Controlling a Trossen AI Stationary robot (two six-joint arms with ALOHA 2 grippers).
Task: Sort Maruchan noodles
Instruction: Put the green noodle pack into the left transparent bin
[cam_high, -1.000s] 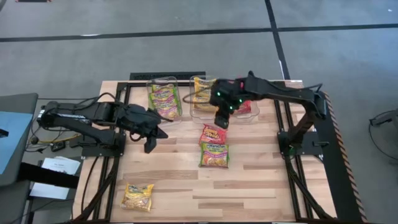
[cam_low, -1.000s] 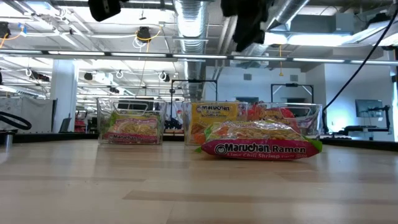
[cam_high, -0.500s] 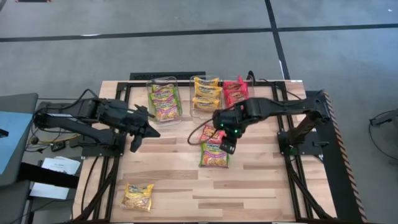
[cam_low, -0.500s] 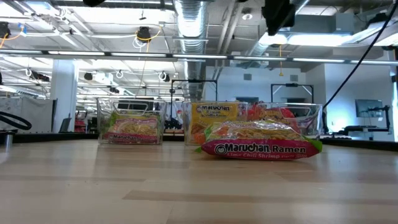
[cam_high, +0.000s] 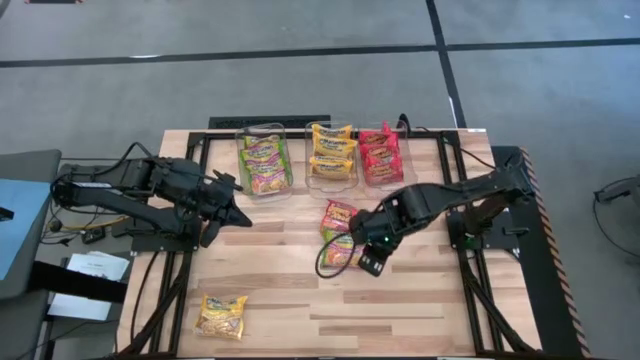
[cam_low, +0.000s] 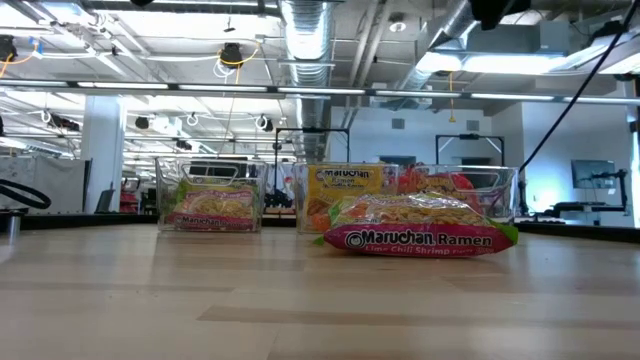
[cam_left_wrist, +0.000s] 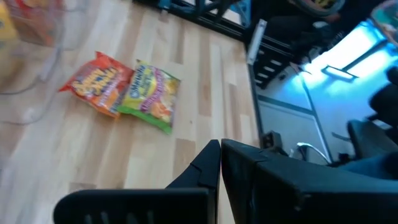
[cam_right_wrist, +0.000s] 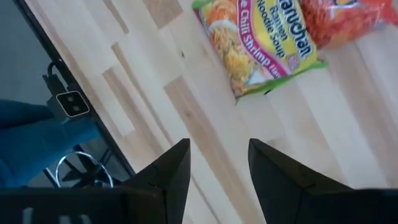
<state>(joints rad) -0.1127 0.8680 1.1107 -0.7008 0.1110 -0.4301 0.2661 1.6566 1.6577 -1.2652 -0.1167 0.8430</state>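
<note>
While right gripper (cam_high: 371, 262) was held above table (cam_high: 420, 300), fingers (cam_right_wrist: 171, 168) were seen parted, nothing gripped. Green packet (cam_high: 340, 250) was found just beside it, partly hidden under arm; red-orange packet (cam_high: 339, 214) touching green one, slightly farther. Three clear bins (cam_high: 332, 160) with sorted packets were seen beyond those. Yellow packet (cam_high: 221, 314) was noted well apart, at near table corner. Left gripper (cam_high: 240, 219) was kept shut, empty, well apart toward green bin.

Wooden table (cam_high: 430, 300): three clear bins (cam_high: 265, 160), three loose noodle packets (cam_high: 221, 315).
</note>
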